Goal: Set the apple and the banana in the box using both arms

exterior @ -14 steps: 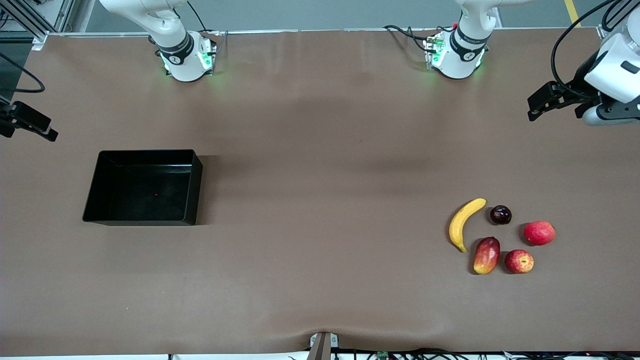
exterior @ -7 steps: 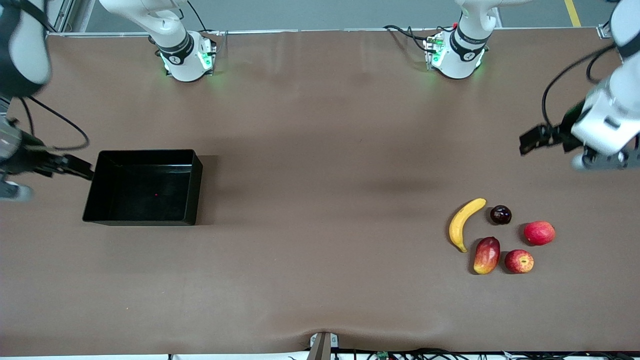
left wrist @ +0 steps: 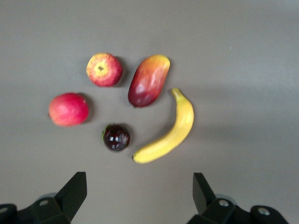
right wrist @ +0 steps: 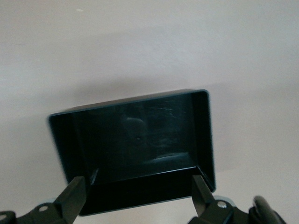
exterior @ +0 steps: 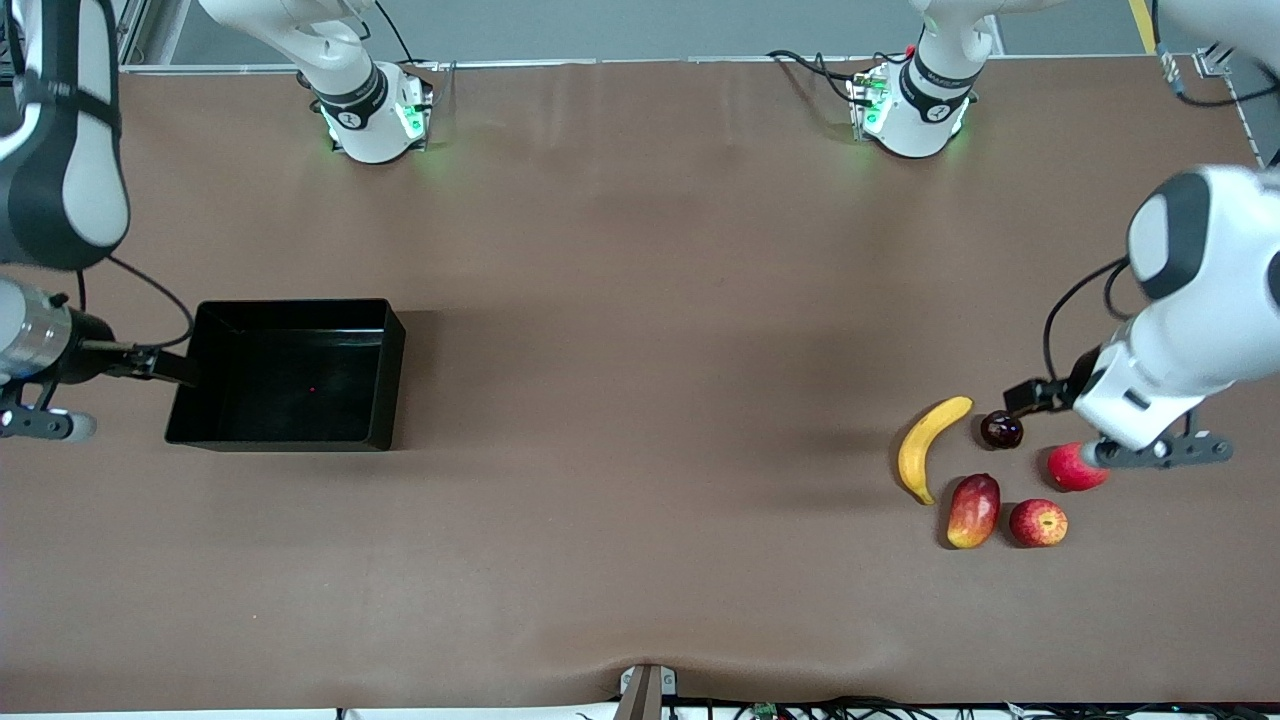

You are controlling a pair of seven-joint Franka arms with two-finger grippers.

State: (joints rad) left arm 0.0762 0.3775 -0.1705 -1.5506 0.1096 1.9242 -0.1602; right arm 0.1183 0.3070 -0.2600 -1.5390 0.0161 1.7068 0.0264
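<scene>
The yellow banana (exterior: 930,447) (left wrist: 170,133) lies in a cluster of fruit toward the left arm's end of the table. The apple (exterior: 1038,522) (left wrist: 104,69), red with a yellowish stem patch, is the fruit nearest the front camera. My left gripper (exterior: 1030,394) (left wrist: 138,193) hangs open and empty over the table beside the dark plum. The black box (exterior: 392,380) (right wrist: 205,135) stands toward the right arm's end with nothing in it. My right gripper (exterior: 165,367) (right wrist: 138,193) is open and empty at the box's outer end wall.
A dark plum (exterior: 1001,430) (left wrist: 116,137) sits between the banana and a pinkish-red fruit (exterior: 1066,468) (left wrist: 68,109), which the left hand partly hides. A red-yellow mango (exterior: 973,510) (left wrist: 148,80) lies beside the apple. Both arm bases (exterior: 370,120) stand along the table's edge farthest from the front camera.
Both arms have swung in from the table's ends. The left gripper came down toward the fruit cluster; the right gripper moved down to the box's outer end. Fruits and box stayed put.
</scene>
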